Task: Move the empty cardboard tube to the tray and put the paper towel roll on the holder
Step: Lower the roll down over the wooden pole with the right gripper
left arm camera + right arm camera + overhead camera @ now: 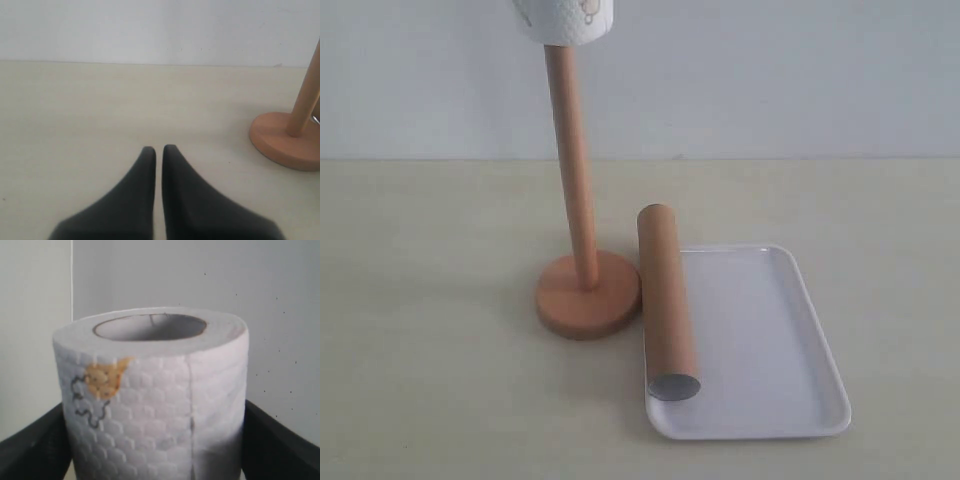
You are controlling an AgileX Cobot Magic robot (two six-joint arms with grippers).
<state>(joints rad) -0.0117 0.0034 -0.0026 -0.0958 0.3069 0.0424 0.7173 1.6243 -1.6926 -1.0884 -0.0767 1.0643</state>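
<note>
- Exterior view: reddish-brown wooden holder (pixel 588 295), with a disc base and a slim upright pole, stands on the beige table (pixel 420 350). Thick white paper towel roll (pixel 565 20) sits over the pole's top, cut off by the picture's edge. Long brown cardboard tube (pixel 667 300) lies along the left rim of the flat white rectangular tray (pixel 770 340), just beside the holder's base.
- Left wrist view: left gripper (pixel 156 148) has its black fingers closed together on nothing, low over the table, with the holder near.
- Right wrist view: right gripper (pixel 155 440) clamps the roll upright, a black finger on each side.
</note>
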